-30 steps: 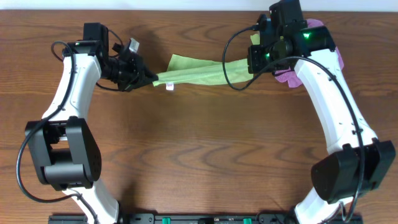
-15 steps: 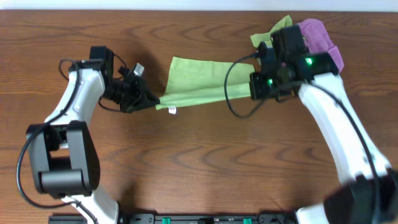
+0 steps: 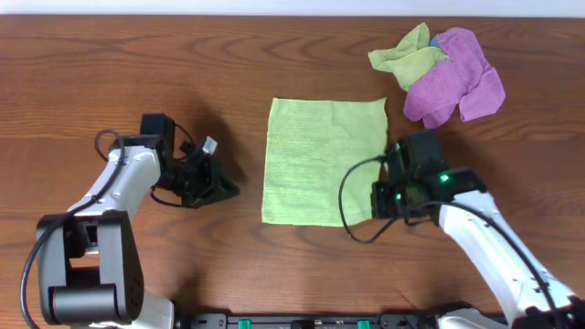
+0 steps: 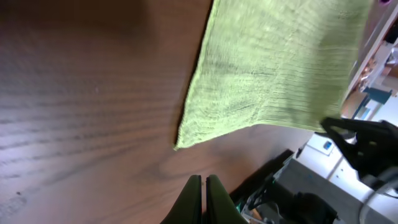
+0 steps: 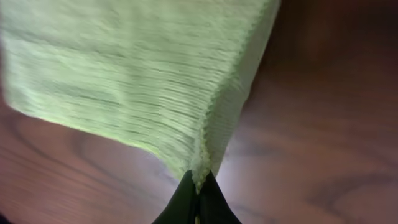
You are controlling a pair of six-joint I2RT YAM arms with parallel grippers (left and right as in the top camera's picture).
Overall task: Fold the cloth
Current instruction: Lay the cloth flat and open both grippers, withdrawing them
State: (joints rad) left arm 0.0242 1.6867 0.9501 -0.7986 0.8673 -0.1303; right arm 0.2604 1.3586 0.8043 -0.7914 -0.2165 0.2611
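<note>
A light green cloth (image 3: 324,160) lies spread flat in the middle of the wooden table. My left gripper (image 3: 228,189) is shut and empty, a little to the left of the cloth's near left corner. In the left wrist view its jaws (image 4: 204,186) are closed with nothing between them, and the cloth (image 4: 273,68) lies ahead. My right gripper (image 3: 373,208) is shut on the cloth's near right corner. The right wrist view shows the cloth (image 5: 137,74) pinched between the fingertips (image 5: 198,186).
A crumpled purple cloth (image 3: 457,82) and a crumpled yellow-green cloth (image 3: 407,55) lie together at the back right. The table's far edge runs along the top of the overhead view.
Both arms have pulled the cloth toward the front and it now lies flat instead of stretched in the air. The left gripper has let go of its corner.
</note>
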